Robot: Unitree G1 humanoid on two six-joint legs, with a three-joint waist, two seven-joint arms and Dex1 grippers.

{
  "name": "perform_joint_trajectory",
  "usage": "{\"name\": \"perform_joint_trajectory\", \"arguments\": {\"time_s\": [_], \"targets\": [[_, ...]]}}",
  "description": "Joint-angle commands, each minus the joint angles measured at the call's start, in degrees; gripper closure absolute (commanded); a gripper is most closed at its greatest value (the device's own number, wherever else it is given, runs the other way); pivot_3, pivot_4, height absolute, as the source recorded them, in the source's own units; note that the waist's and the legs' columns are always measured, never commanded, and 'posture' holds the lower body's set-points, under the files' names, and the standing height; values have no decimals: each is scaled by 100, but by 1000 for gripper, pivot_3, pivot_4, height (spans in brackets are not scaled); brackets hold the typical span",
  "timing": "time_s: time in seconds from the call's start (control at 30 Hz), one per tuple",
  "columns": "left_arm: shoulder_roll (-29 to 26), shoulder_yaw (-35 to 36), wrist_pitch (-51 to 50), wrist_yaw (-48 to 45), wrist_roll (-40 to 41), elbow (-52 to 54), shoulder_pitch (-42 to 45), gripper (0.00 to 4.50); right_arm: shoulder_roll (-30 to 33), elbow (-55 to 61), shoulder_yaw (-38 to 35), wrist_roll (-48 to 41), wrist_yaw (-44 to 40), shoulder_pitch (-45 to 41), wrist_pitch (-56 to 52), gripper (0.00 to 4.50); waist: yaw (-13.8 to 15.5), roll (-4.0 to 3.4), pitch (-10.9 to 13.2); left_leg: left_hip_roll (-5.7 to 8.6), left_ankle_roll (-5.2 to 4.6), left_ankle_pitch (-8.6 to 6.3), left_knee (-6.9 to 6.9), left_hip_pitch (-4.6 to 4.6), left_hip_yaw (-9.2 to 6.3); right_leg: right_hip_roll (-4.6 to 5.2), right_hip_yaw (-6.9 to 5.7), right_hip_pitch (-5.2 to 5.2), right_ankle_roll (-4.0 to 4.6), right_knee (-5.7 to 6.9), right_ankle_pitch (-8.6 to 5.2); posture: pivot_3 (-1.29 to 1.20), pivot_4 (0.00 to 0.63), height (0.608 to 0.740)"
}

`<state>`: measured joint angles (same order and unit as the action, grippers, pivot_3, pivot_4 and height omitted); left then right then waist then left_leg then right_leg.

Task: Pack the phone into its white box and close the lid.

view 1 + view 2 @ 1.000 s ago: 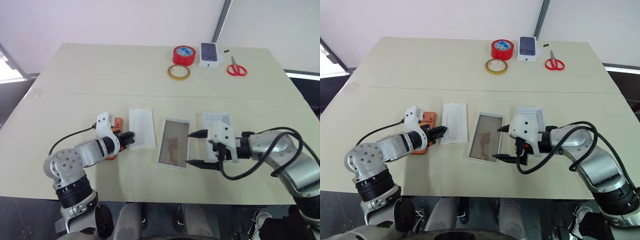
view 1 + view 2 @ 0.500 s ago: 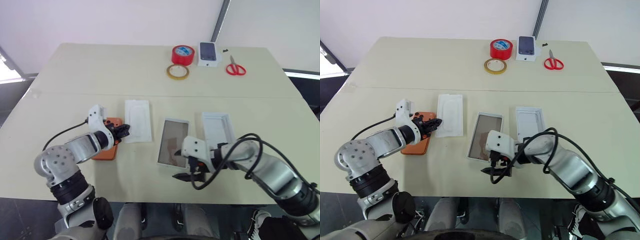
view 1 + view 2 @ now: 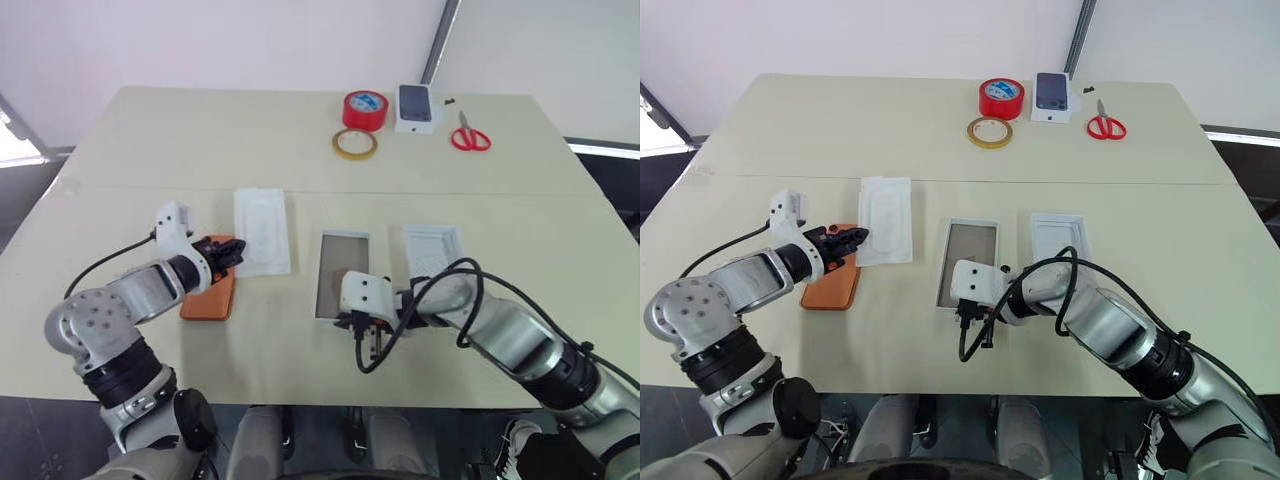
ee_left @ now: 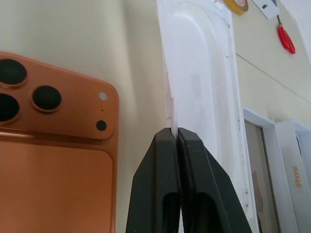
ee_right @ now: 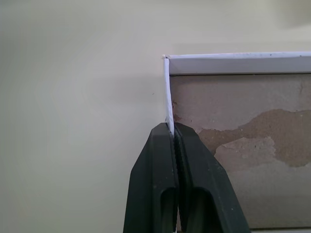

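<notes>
The left hand [image 4: 176, 133] is pinched tight on the edge of the thin white insert [image 3: 262, 230], its two black fingers [image 4: 158, 194] pressed together over the insert's long side. The phone [image 3: 210, 292] lies back-up on the tabletop [image 3: 200, 140] just beside this hand, on its outer side, with the camera cluster toward the fingertips; the insert stretches away from the hand on the other side of the fingers, its oval recess facing up.

The right hand [image 5: 171, 127] is clamped on the wall of the white box [image 3: 342, 272], gripping the thin white side wall close to one corner. The box's grey-brown floor lies to the inner side of the fingers, and bare tabletop lies on their outer side. The lid [image 3: 434, 256] rests open side up just beyond the box, on the far side from the left hand, near the right forearm.

Well ahead of both hands, at the far edge of the tabletop, sit a red tape roll [image 3: 367, 108], a yellowish tape ring [image 3: 357, 143], a small white box with a dark phone picture [image 3: 418, 107] and red-handled scissors [image 3: 469, 135]
</notes>
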<state>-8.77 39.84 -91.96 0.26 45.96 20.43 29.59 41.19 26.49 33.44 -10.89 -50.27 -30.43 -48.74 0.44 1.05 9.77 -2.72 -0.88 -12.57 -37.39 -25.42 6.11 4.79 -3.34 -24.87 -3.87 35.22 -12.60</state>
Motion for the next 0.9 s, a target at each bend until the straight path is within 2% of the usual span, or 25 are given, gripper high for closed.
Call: {"name": "perform_joint_trajectory", "arguments": {"time_s": [0.03, 0.17, 0.3, 0.43, 0.53, 0.7, 0.9], "targets": [[-49, 144, 51, -61, -16, 113, 180, 4500, -200, -362, 159, 389, -41, -305, 549, 4453, -13, 0, 0, -1, 0, 0, 0, 0, 0, -2, 0, 0, 0, 1, 0, 0, 150, 740], [-20, 195, 21, -98, -13, 105, 312, 4500, -468, -802, 230, 619, -87, -565, 851, 4453, -17, 3, 0, -2, 0, 1, -1, 1, -1, -5, 0, 0, -1, 4, 0, 0, 150, 740], [-10, 102, -11, -144, -32, 120, 356, 4500, -1027, -1175, 50, 573, 12, -756, 764, 4453, -23, 3, 0, -2, -1, 3, 0, 1, 0, -6, 0, 1, -2, 4, 1, 0, 150, 740], [-29, -20, -44, -219, -28, 144, 353, 4500, -1174, -1209, -115, 483, -70, -813, 667, 4453, -5, 3, 0, -2, 2, 5, 3, 0, 1, -6, -1, 0, -3, 5, 1, 0, 150, 740], [4, -193, -51, -229, -62, 119, 352, 4500, -1068, -1111, -252, 437, -214, -778, 795, 3585, 10, 3, 0, 0, 4, 5, 0, 0, 1, -3, -1, 1, -2, 4, 1, 0, 150, 740], [96, -484, -53, -203, -58, 70, 385, 4500, -754, -956, -963, 265, -270, -736, 700, 1073, 25, 3, 0, 0, 5, 4, 2, 0, 1, -2, 0, 0, -2, 5, 1, 0, 150, 740], [570, -776, -54, 39, -20, -15, 433, 4500, -124, -1182, -1782, 137, -358, -573, 843, 1073, 25, 4, 1, 2, 7, 2, 2, -1, 2, 1, -1, 1, -2, 2, 1, 0, 150, 740]]}}
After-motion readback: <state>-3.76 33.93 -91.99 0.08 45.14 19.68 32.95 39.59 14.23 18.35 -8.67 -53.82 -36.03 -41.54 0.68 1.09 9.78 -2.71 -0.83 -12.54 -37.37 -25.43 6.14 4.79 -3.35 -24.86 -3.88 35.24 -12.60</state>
